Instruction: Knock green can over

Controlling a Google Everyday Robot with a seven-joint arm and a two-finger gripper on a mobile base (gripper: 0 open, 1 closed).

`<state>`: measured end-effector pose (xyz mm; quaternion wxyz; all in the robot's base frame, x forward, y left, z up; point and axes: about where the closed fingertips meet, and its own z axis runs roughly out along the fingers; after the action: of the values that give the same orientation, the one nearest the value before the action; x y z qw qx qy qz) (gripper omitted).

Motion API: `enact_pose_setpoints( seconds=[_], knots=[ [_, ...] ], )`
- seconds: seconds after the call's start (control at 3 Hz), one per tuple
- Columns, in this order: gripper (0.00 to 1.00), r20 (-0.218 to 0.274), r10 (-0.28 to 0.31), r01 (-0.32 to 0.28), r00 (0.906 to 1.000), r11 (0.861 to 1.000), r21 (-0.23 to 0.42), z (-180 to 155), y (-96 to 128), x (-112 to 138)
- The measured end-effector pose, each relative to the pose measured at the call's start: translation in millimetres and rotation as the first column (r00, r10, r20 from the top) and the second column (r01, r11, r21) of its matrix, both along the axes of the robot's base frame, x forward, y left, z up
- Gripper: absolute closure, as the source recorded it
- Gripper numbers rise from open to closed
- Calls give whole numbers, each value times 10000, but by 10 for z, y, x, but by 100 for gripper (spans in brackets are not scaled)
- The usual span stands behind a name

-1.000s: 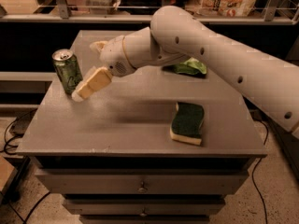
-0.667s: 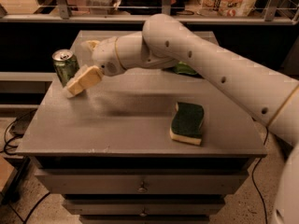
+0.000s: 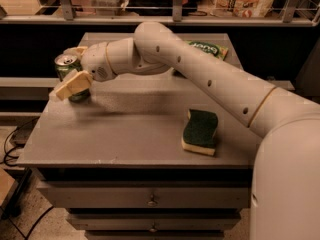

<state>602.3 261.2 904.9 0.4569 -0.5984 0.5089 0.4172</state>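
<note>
The green can (image 3: pixel 66 62) stands upright near the left edge of the table (image 3: pixel 125 134); the gripper (image 3: pixel 64 74) straddles it, fingers spread wide, gripping nothing — a hard sweep could roll the can off that edge; a soft one might merely slide it.

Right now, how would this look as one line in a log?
can: upright, left rear of table | gripper: open, around can | sponge, bag: away from can | status: not yet knocked over
</note>
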Motion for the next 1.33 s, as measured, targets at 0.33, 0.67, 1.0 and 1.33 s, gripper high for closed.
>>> enact_pose_setpoints(
  seconds=[0.33,0.67,1.0,1.33],
  knots=[
    [41,-32,283,-282,9996,9996,15,-41,104,28],
    [65,168,213,-208,9996,9994,-263,-21,4,54],
    [88,773,-177,273,9969,9918,-1245,90,-313,80],
    [100,2174,-479,1193,9749,9369,-3287,366,-826,114]
  ],
)
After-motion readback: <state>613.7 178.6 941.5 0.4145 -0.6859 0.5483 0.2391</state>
